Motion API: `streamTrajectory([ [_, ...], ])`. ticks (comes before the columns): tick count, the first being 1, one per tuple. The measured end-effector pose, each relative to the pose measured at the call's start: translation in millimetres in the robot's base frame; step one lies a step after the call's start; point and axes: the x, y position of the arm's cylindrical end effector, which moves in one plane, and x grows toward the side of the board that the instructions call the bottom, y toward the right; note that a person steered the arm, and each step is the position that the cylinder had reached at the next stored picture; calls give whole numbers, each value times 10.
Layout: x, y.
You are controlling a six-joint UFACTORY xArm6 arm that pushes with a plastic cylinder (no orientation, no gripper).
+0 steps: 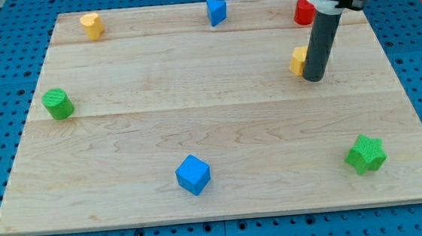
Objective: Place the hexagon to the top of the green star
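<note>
Evidently my tip [313, 78], a jawless rod, touches the right side of the small yellow hexagon block [298, 61], upper right, far above the green star block [365, 154]; light, rigid, likely sliding easily if pushed squarely.

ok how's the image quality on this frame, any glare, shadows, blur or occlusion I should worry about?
Camera view: lighting is even and soft, with no glare on the wooden board. Blocks cast only faint shadows. Focus is sharp; the green star and blue cube have crisp edges. The rod hides part of the yellow block and the red block. My tip sits at the yellow block's right side.
</note>
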Motion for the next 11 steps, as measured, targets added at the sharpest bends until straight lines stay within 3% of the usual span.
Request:
streamTrajectory([
  [1,-174,-657],
  [2,-469,-850],
  [3,-685,-74],
  [5,-575,374],
  [6,-743,-227],
  [7,-581,-454],
  [10,-347,128],
  [11,-486,-174],
])
